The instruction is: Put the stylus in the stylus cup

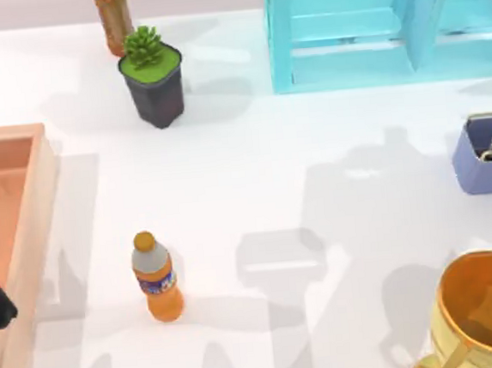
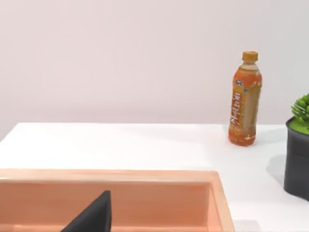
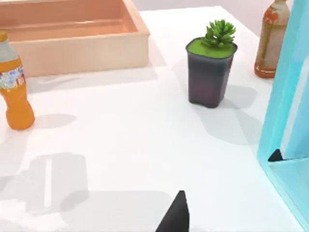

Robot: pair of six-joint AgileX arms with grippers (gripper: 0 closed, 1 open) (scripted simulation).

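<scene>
Open middle, crowded edges

I see the white table (image 1: 255, 183) bare through its centre. A peach wooden tray (image 1: 26, 229) lines the left edge; a dark square plant pot (image 1: 153, 89) and turquoise shelf frame (image 1: 370, 27) stand along the far edge. An orange soda bottle (image 1: 157, 278) stands near the front, a golden trophy cup (image 1: 481, 314) fills the front right corner, just in front of the periwinkle square cup (image 1: 486, 167).

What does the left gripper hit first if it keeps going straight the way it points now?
Likely the far wall of the peach wooden tray: a left gripper fingertip sits low inside it, aimed at that wall. Beyond lies bare table, with the tea bottle off to one side. Depth is uncertain.
</scene>
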